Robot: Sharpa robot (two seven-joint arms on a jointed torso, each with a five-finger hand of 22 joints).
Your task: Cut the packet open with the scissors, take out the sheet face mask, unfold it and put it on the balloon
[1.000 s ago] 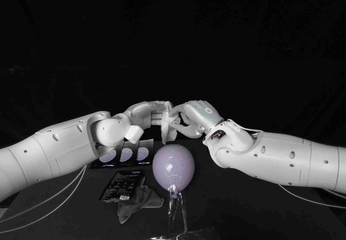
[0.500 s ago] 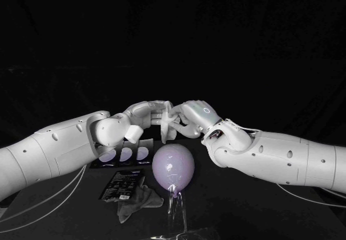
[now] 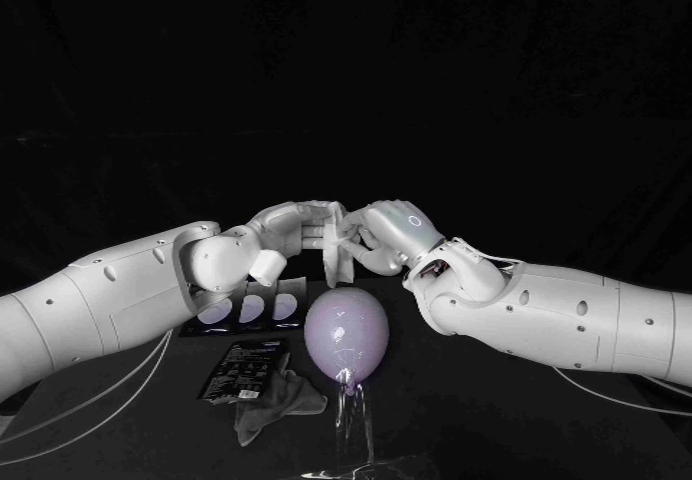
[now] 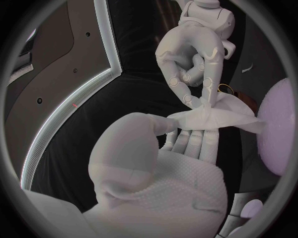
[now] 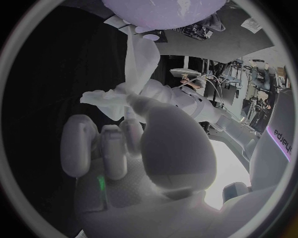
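Note:
Both hands hold the white sheet mask [image 3: 340, 252] in the air, just above and behind the pale purple balloon [image 3: 346, 335]. My left hand [image 3: 293, 228] grips its left side and my right hand [image 3: 387, 232] pinches its right side. In the left wrist view the mask [image 4: 217, 119] stretches, still partly folded, from my left hand [image 4: 168, 163] to my right hand's fingertips [image 4: 201, 96], beside the balloon [image 4: 279, 129]. In the right wrist view the mask [image 5: 133, 67] hangs from my right hand [image 5: 133, 144] towards the balloon [image 5: 164, 10]. The black packet [image 3: 242, 370] lies on the table.
The balloon stands on a clear stem and base [image 3: 353, 430] near the table's front. A crumpled grey sheet [image 3: 281, 400] lies beside the packet. Three dark packets with pale oval shapes [image 3: 248, 310] sit under my left forearm.
My right hand has shifted a little and the mask's hanging part looks slightly narrower. Both hands keep their hold and the balloon has not moved.

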